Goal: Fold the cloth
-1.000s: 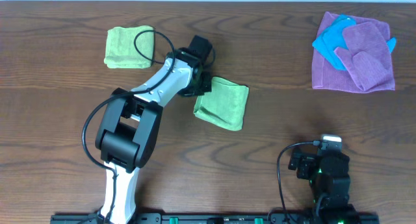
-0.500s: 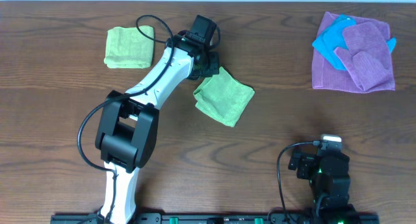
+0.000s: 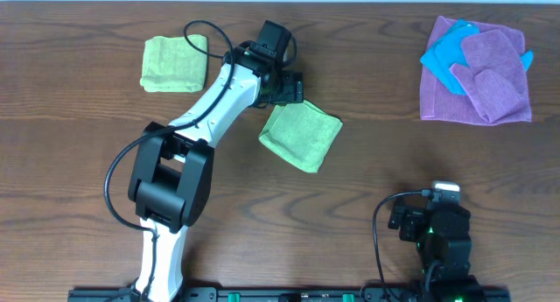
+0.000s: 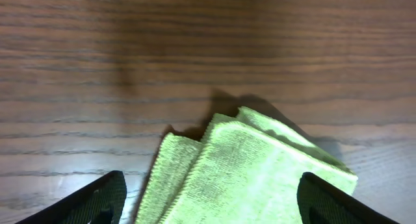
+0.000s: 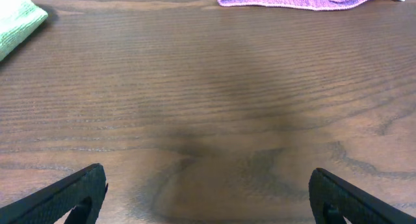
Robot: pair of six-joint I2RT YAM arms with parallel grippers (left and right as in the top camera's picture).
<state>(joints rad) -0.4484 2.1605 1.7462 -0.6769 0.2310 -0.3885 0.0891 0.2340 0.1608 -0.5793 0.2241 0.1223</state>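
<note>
A: Where's the folded cloth?
B: Mid counter, flat, turned cornerwise. Left end effector is just past its far-left corner. In the wrist view that corner sits btwn the fingers. Contact: can't tell.
A: Other stuff?
B: 2nd folded cloth far-left, well apart from the 1st, w/ the left arm crossing btwn them. Cloth pile far-right, several pieces overlapping.
A: Right end effector?
B: Near edge, right side, well apart from everything. Pile's far ahead of it, folded cloth ahead-left.
</note>
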